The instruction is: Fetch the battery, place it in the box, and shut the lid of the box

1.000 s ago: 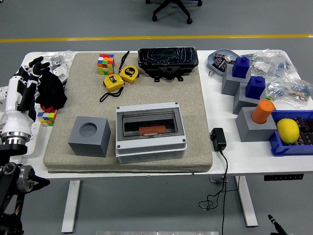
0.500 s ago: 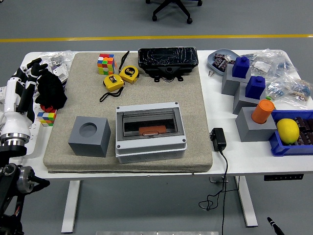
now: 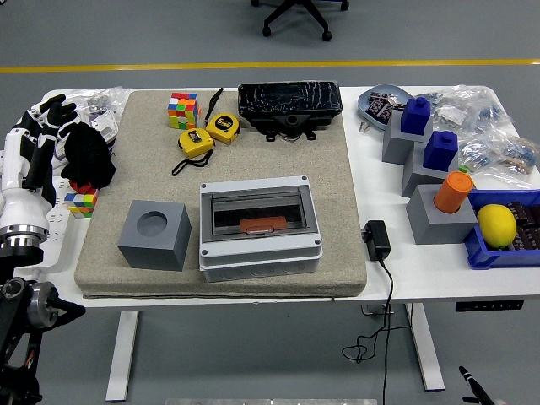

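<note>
The grey box (image 3: 260, 253) sits on the beige mat (image 3: 337, 169) near the table's front edge. Its smoky see-through lid (image 3: 257, 207) lies flat over the top. An orange battery (image 3: 262, 224) shows through the lid, inside the box. My left hand (image 3: 49, 114) hovers at the table's far left, well away from the box. Its black fingers are spread and hold nothing, just beside a black cloth (image 3: 87, 159). Of my right arm only a thin black tip (image 3: 467, 376) shows, below the table at the bottom right.
A grey block with a round hole (image 3: 154, 234) stands left of the box. Behind are two yellow tape measures (image 3: 211, 132), a colour cube (image 3: 182, 110) and a black wrapped case (image 3: 289, 105). Grey stands with blue and orange pieces, a lemon (image 3: 496, 224) and a charger (image 3: 376, 239) fill the right.
My left hand has drifted a little to the left and up, away from the black cloth. Nothing on the mat has moved.
</note>
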